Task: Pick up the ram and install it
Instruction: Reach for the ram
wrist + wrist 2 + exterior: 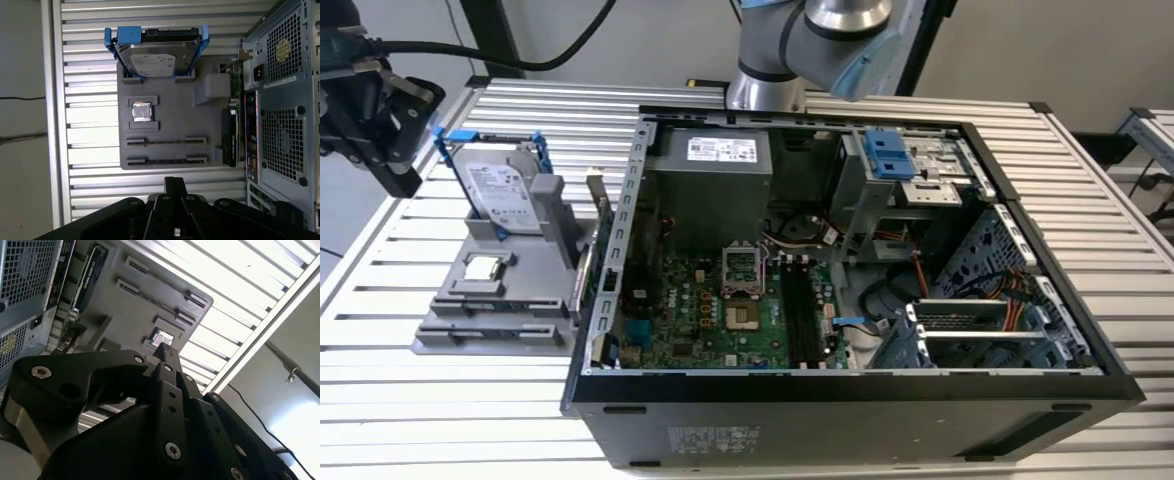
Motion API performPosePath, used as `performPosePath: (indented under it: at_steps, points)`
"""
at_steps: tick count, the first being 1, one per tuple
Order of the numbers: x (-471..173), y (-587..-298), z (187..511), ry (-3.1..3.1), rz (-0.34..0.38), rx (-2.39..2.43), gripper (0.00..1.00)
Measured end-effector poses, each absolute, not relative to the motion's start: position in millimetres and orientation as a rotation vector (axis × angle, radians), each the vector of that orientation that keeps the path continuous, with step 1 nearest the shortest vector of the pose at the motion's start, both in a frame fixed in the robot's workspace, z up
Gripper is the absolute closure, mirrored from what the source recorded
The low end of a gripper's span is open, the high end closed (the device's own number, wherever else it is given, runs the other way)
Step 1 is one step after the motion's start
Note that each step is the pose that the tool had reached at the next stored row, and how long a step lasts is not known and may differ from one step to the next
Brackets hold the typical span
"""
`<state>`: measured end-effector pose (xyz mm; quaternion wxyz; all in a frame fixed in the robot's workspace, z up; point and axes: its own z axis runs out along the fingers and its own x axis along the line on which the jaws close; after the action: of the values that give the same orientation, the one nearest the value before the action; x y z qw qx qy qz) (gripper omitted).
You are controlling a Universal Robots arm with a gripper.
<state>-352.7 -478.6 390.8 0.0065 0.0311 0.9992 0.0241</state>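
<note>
PSU label [720,149]: white sticker, print too small to read.
HDD label [153,60]: white, txt illegible.
Case sticker [714,440]: fine print, illegible.
Rear strip label [278,80]: unreadable.
Legible items: 0.

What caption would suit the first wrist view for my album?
Gripper near a grey tray carrying a blue-framed hard drive and a chip, computer case alongside.

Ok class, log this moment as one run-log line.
tool: raised beside tray | tray holds: hard drive, chip | computer case: open
</note>
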Motion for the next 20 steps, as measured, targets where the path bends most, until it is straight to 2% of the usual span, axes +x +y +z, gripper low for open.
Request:
performPosePath:
  at_steps: [20]
  points:
    - [-352.6, -478.6, 391.2, 3.131, 0.076, -0.002, 1.0]
